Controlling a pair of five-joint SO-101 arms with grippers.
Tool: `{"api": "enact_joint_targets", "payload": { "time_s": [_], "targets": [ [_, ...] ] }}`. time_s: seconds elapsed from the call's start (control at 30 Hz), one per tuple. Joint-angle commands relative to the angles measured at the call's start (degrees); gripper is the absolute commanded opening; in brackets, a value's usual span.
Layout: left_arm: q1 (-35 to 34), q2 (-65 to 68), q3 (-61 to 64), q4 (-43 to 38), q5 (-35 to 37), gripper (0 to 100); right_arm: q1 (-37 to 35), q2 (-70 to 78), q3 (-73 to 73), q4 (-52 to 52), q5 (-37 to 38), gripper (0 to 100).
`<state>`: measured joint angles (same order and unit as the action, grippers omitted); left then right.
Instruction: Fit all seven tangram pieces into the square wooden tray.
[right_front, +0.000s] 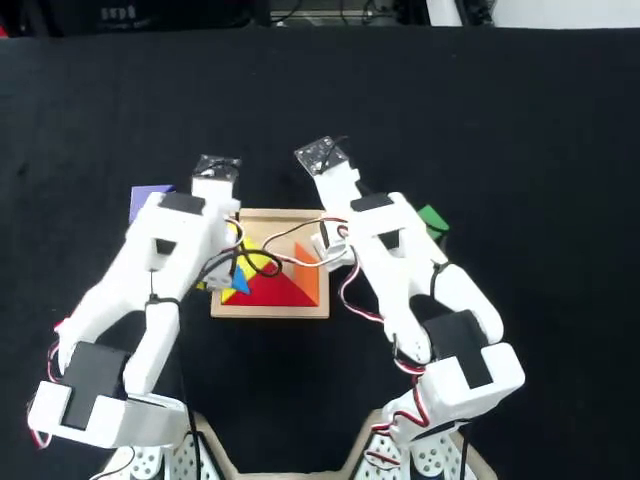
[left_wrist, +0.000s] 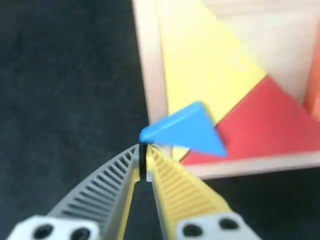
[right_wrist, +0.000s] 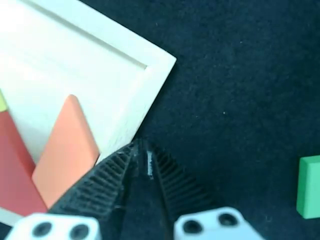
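The square wooden tray (right_front: 270, 312) lies mid-table with a yellow piece (right_front: 258, 262), a red triangle (right_front: 275, 291) and an orange piece (right_front: 311, 287) inside. In the left wrist view a small blue triangle (left_wrist: 186, 131) leans tilted across the tray rim (left_wrist: 147, 65), over the yellow piece (left_wrist: 200, 60) and red triangle (left_wrist: 265, 125). My left gripper (left_wrist: 145, 150) is shut, its tips touching that triangle's corner. My right gripper (right_wrist: 143, 149) is shut with nothing in it, just outside the tray rim (right_wrist: 150, 85) beside the orange piece (right_wrist: 65, 150).
A purple piece (right_front: 150, 200) lies on the black cloth left of the tray, partly under the left arm. A green piece (right_front: 432, 220) (right_wrist: 310, 187) lies to the tray's right. Both arms crowd over the tray's sides.
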<state>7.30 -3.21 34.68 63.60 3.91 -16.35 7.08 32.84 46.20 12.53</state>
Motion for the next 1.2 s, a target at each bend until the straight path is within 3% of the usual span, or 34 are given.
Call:
{"api": "enact_joint_targets", "payload": {
  "time_s": [0.0, 0.37, 0.67, 0.87, 1.0, 1.07, 1.17],
  "targets": [
    [0.66, -1.85, -0.04, -5.01, 1.67, 3, -1.67, -0.04, -1.71, 0.79, 0.7, 1.1],
    [1.27, -1.85, 0.13, -10.2, 1.67, 3, -1.67, -0.04, -1.71, 0.88, 0.7, 1.1],
    [10.24, -1.85, -0.04, -10.11, 1.76, 3, -1.67, -0.04, -1.71, 0.88, 0.7, 1.1],
    [2.24, -2.55, -1.63, -9.67, 1.85, 3, -1.67, -0.04, -1.71, 0.97, 0.7, 1.1],
    [-3.47, -5.89, -2.59, -4.84, 4.92, 3, -1.67, -0.04, -1.71, 0.97, 0.7, 1.1],
    [-2.15, -9.32, -1.27, -1.85, 6.68, 3, -1.67, -0.04, -1.71, 0.97, 0.7, 1.1],
    [5.41, -16.35, 3.21, -0.53, 0.7, 3, -1.67, -0.04, -1.71, 0.97, 0.7, 1.1]
  ]
}}
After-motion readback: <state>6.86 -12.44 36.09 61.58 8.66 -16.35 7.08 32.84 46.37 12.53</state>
